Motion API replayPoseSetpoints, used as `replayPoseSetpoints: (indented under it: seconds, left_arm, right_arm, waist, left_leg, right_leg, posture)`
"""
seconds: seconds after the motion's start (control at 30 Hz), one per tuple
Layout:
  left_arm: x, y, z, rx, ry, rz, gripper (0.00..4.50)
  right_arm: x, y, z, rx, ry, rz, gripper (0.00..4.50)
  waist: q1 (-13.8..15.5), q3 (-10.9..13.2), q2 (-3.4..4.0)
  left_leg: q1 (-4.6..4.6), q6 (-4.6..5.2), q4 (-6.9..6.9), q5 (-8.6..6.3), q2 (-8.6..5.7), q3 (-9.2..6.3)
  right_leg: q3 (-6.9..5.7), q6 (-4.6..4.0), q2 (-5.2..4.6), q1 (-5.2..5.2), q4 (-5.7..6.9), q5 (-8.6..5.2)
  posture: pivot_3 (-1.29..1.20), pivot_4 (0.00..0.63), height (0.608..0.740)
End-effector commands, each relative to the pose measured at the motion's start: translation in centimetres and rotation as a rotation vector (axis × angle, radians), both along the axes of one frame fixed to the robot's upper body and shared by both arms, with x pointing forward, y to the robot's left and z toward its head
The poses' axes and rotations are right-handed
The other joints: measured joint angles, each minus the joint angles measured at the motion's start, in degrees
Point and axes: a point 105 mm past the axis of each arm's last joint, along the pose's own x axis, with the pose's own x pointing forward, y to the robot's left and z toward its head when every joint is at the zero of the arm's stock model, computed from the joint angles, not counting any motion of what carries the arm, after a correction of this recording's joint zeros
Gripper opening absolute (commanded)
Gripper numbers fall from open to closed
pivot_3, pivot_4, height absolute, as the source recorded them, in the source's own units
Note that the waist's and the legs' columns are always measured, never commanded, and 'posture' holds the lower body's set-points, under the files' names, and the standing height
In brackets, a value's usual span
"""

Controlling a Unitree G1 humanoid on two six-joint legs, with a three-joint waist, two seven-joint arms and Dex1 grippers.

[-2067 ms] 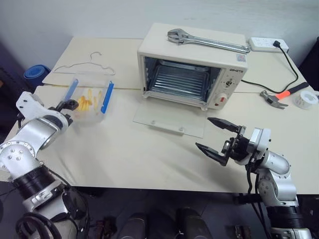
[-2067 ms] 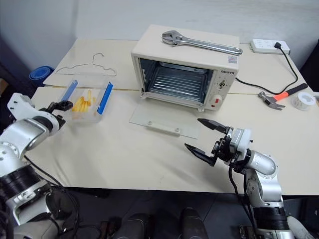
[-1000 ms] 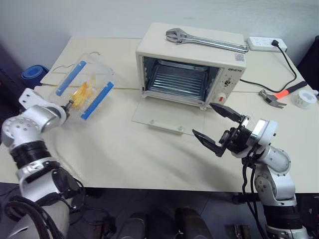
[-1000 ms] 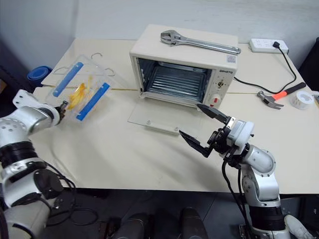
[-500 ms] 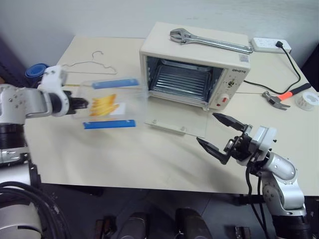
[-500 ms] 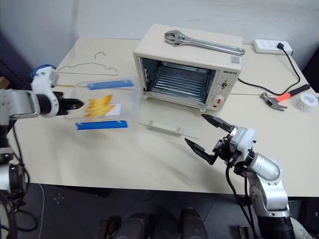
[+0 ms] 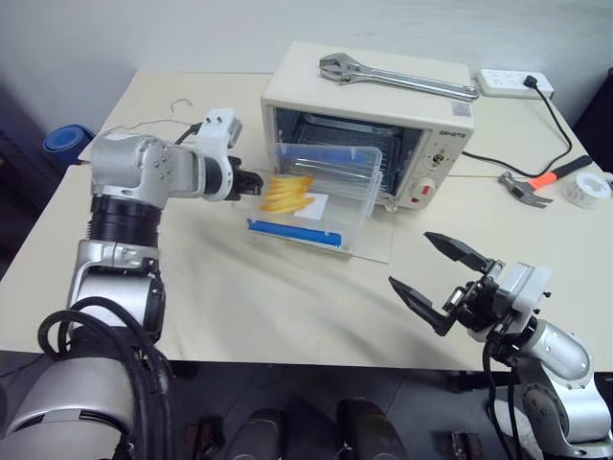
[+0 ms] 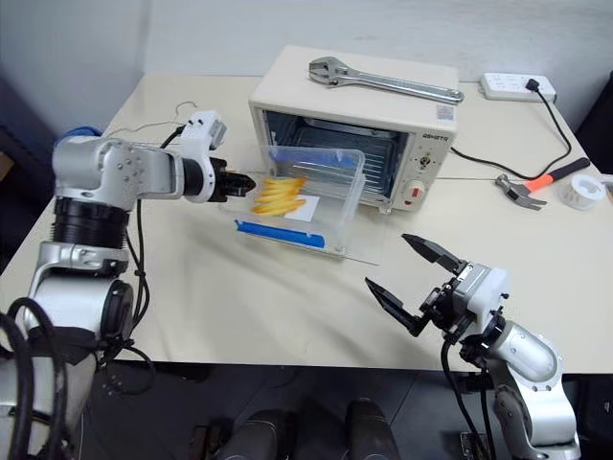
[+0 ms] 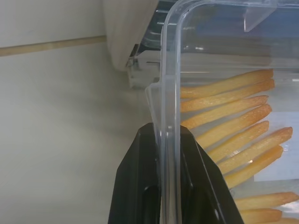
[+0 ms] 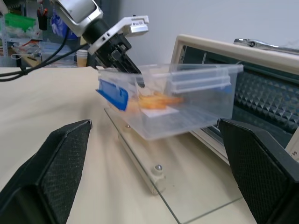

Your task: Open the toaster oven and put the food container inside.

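Toaster oven [image 7: 369,134]: door down flat on the counter [image 7: 239,307], opening done. Food container [image 7: 321,192]: pinched by its rim in the left gripper [image 7: 251,182], held above the door at the oven mouth, not yet inside. Right gripper [image 7: 450,278]: spread wide, empty, near the counter's front edge

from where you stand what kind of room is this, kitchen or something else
Probably a lab or workshop bench, not a kitchen: the toaster oven sits on a plain table with an adjustable wrench on top, and a hammer and power strip nearby.
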Motion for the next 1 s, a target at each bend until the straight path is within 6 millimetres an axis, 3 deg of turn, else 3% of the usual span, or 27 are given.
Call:
replayPoseSetpoints:
  seconds: [0.03,0.23,0.37,0.43,0.57,0.63,0.7,0.8,0.87,0.9,1.0]
  left_arm:
    - [0.8,-0.9,1.5,-0.001,-0.081,-0.011,0.76]
    - [1.1,-2.7,1.7,-0.076,-0.093,-0.040,2.59]
    - [1.2,-2.6,4.3,-0.264,-0.188,-0.045,3.87]
    - [1.2,-1.4,5.5,-0.322,-0.248,-0.041,4.48]
    - [-0.4,1.7,6.3,-0.346,-0.345,-0.150,4.48]
    - [-2.6,4.0,5.0,-0.196,-0.487,-0.343,4.08]
    - [-4.7,4.8,3.2,-0.085,-0.526,-0.527,3.56]
    - [-7.4,4.7,-1.2,0.064,-0.538,-0.777,2.69]
    - [-9.0,3.6,-3.2,0.043,-0.515,-0.879,2.11]
    - [-9.3,3.3,-3.7,0.035,-0.509,-0.899,1.72]
    - [-9.5,1.5,-4.8,-0.013,-0.522,-0.899,0.99]
  right_arm:
    - [-0.7,0.4,1.0,0.021,-0.039,-0.019,4.50]
    - [-0.5,0.4,1.0,0.047,-0.053,-0.051,4.50]
    - [-0.3,0.2,0.8,0.059,-0.052,-0.061,4.50]
    - [-0.3,0.1,0.6,0.065,-0.034,-0.062,4.50]
    - [-0.7,-0.1,-0.1,0.011,0.042,-0.009,4.50]
    - [-0.7,0.0,-1.2,-0.052,0.126,0.028,4.09]
    - [-0.8,0.2,-2.1,-0.102,0.201,0.056,3.57]
    - [-0.1,1.1,-4.3,-0.185,0.289,0.084,2.59]
    - [0.8,1.6,-5.3,-0.221,0.315,0.089,1.95]
    - [1.1,1.8,-5.5,-0.229,0.324,0.091,1.49]
    - [2.8,2.3,-5.4,-0.231,0.300,0.073,0.71]
  waist:
    - [0.03,0.00,0.00]
    - [-0.02,0.01,-0.01]
    - [-0.21,0.01,-0.02]
    - [-0.27,0.01,-0.02]
    - [-0.56,0.00,0.00]
    - [-0.98,-0.02,0.05]
    - [-1.03,-0.02,0.08]
    - [-0.08,-0.01,0.09]
    - [0.57,-0.02,0.07]
    - [1.05,-0.01,0.06]
    - [1.46,-0.01,0.05]
  left_leg:
    - [0.00,0.00,0.00,0.00,0.00,0.00]
    - [0.00,0.00,0.00,0.00,0.01,0.00]
    - [0.00,0.00,0.00,0.00,0.02,0.00]
    - [0.00,0.00,-0.01,0.00,0.03,0.01]
    - [0.04,-0.01,-0.04,0.00,0.03,0.05]
    - [0.08,-0.01,-0.08,0.00,0.02,0.02]
    - [0.17,-0.03,-0.15,-0.01,0.02,0.01]
    - [0.14,-0.04,-0.05,-0.01,0.06,-0.10]
    - [0.16,0.00,0.06,-0.03,0.04,-0.23]
    - [0.11,0.03,0.08,-0.02,-0.01,-0.24]
    - [-0.02,0.13,0.26,-0.07,-0.06,-0.38]
  right_leg:
    - [0.00,0.00,0.00,0.00,0.00,0.00]
    - [0.00,0.00,0.01,-0.01,0.01,0.00]
    - [-0.01,0.00,0.02,-0.02,0.01,0.00]
    - [-0.02,0.00,0.02,-0.05,0.03,0.00]
    - [-0.03,0.00,0.04,-0.08,0.06,0.00]
    - [-0.04,0.00,0.07,-0.10,0.06,0.00]
    - [-0.03,0.00,0.07,-0.09,0.03,0.00]
    - [-0.02,-0.04,0.03,0.06,-0.41,0.00]
    - [-0.09,-0.09,-0.01,0.25,-0.55,0.03]
    - [-0.10,-0.09,-0.07,0.25,-0.56,0.04]
    - [-0.16,-0.08,-0.08,0.24,-0.54,0.04]
  posture:
    - [0.00,0.150,0.740]
    - [0.00,0.150,0.740]
    - [0.00,0.150,0.740]
    - [0.00,0.150,0.740]
    - [0.00,0.150,0.740]
    - [0.00,0.150,0.740]
    - [0.00,0.150,0.740]
    - [0.00,0.150,0.740]
    - [0.00,0.150,0.740]
    - [0.00,0.150,0.740]
    - [0.00,0.150,0.740]
